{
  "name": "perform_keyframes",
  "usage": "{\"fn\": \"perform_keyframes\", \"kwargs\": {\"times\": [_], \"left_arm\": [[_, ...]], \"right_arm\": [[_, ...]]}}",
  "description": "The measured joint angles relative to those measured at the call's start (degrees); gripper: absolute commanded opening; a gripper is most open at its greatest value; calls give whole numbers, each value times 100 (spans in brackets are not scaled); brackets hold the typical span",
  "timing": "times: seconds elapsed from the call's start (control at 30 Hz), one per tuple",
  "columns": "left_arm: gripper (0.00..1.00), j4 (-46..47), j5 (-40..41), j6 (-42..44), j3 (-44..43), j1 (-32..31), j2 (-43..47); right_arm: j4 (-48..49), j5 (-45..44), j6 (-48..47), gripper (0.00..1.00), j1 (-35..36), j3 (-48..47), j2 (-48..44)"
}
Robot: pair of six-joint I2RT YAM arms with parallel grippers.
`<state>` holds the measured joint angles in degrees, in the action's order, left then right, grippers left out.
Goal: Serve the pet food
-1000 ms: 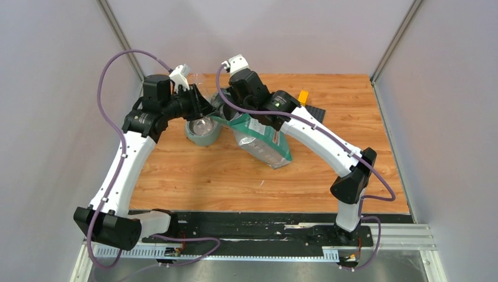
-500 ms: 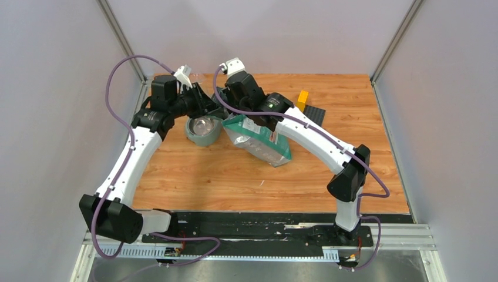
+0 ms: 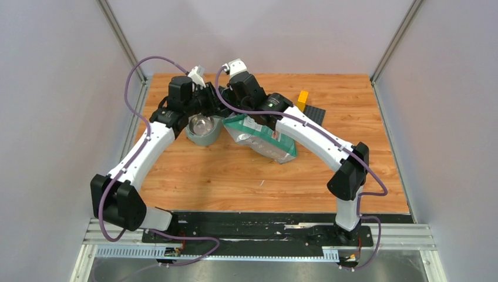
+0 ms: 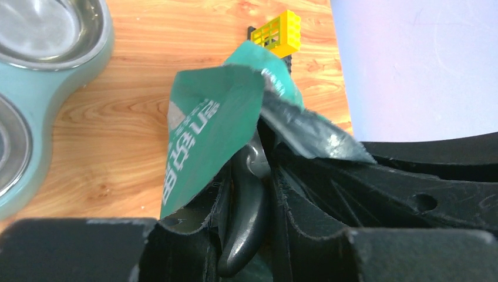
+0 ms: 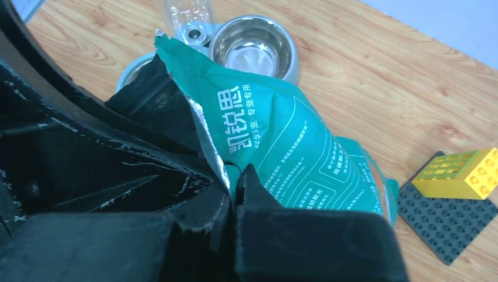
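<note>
The pet food is hidden; none shows in any view. The green-and-white bag (image 3: 264, 138) lies on the table with its torn mouth raised toward the bowls. My right gripper (image 5: 234, 182) is shut on the bag's (image 5: 293, 153) upper edge, holding the mouth up. My left gripper (image 4: 249, 176) is shut on the dark grey handle of the scoop (image 4: 246, 223), whose head reaches into the bag's (image 4: 205, 129) opening, out of sight. In the top view the left gripper (image 3: 212, 107) and right gripper (image 3: 228, 114) sit close together at the bag's mouth.
A teal double feeder (image 3: 197, 136) with steel bowls (image 5: 252, 50) stands just left of the bag. A clear bottle (image 5: 188, 23) lies behind it. A yellow brick (image 5: 458, 173) sits on a dark baseplate (image 5: 446, 229) at the back right.
My left arm has swung right, from over the feeder to the bag's mouth, carrying the scoop. The bag has shifted a little to the right. The right gripper keeps its hold.
</note>
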<state>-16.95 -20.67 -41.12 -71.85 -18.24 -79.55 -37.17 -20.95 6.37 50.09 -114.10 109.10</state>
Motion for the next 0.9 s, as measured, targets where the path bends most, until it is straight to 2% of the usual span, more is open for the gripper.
{"fn": "perform_keyframes", "kwargs": {"times": [0.13,0.37,0.63,0.9], "left_arm": [[0,354,-225,4,101,9,-133],[0,457,-483,4,72,94,-181],[0,68,-1169,-208,-79,474,-15],[0,-409,-1180,-236,-581,662,328]], "right_arm": [[157,205,243,0,-144,245,-15],[118,378,533,0,-452,385,-269],[-7,254,492,0,-608,378,-376],[-181,-37,315,0,-809,378,-636]]}}
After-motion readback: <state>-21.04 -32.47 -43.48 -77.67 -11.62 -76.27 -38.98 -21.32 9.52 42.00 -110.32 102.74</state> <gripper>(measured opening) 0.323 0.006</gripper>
